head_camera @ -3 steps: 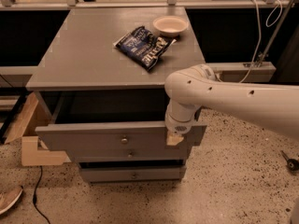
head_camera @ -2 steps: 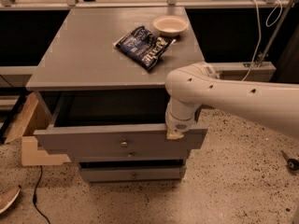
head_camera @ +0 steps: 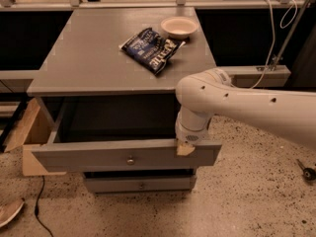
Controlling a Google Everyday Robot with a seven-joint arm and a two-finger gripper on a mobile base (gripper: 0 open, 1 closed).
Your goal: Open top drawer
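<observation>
The top drawer (head_camera: 98, 155) is a grey wooden drawer with a small round metal knob (head_camera: 130, 160) at the centre of its front. It stands pulled well out of the grey cabinet (head_camera: 89, 58), and its dark inside shows. My gripper (head_camera: 185, 148) hangs from the white arm (head_camera: 237, 102) at the right end of the drawer front's top edge, with a tan fingertip over that edge. A narrower grey drawer front (head_camera: 140, 184) sits slightly open below.
A dark blue snack bag (head_camera: 153, 49) and a white bowl (head_camera: 178, 27) lie on the cabinet top. A wooden panel (head_camera: 29, 132) leans at the cabinet's left. A cable (head_camera: 39, 211) runs over the speckled floor. A dark counter and rails stand behind.
The top drawer has slid further out toward the camera, with my gripper moving along at its right top edge.
</observation>
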